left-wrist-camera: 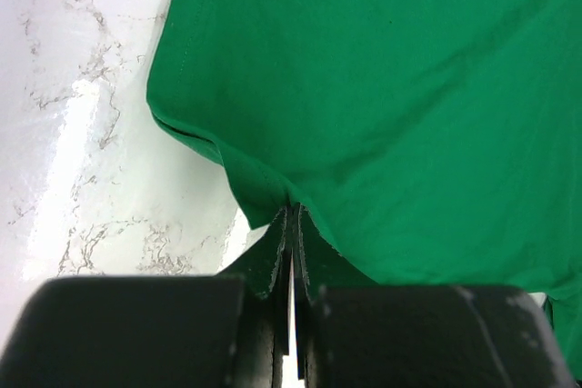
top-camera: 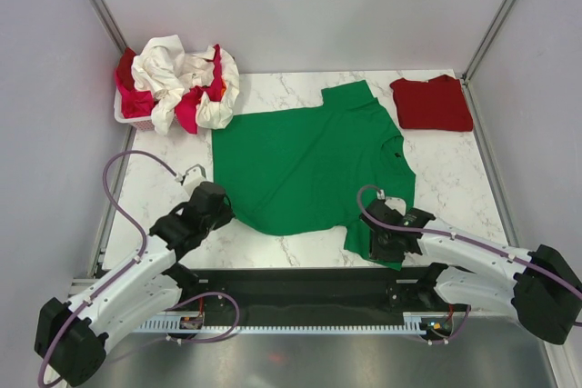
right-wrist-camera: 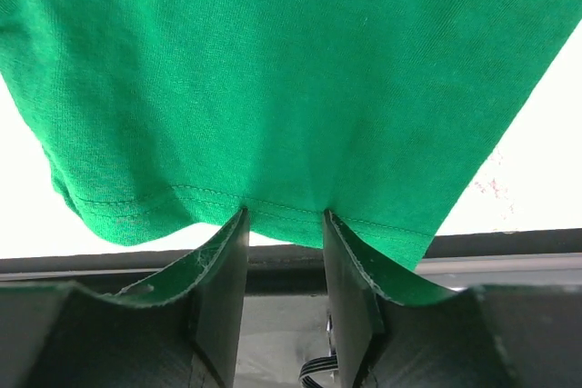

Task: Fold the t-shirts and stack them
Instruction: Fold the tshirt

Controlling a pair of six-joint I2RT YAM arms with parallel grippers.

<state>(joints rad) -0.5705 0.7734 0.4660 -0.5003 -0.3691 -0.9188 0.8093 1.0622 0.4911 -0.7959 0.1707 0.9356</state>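
A bright green t-shirt (top-camera: 309,161) lies spread flat in the middle of the marble table. My left gripper (top-camera: 221,206) is shut on its near-left edge; in the left wrist view the closed fingertips (left-wrist-camera: 293,215) pinch a raised fold of the green cloth (left-wrist-camera: 409,88). My right gripper (top-camera: 380,241) is at the shirt's near-right corner. In the right wrist view it (right-wrist-camera: 284,213) is open, with the stitched hem of the green cloth (right-wrist-camera: 273,70) lying across the tips. A folded dark red t-shirt (top-camera: 432,103) lies at the back right.
A white basket (top-camera: 123,114) at the back left holds a crumpled cream-white shirt (top-camera: 168,65) and a pinkish red shirt (top-camera: 191,111). A black strip (top-camera: 300,283) runs along the table's near edge. Grey walls close in the sides and back.
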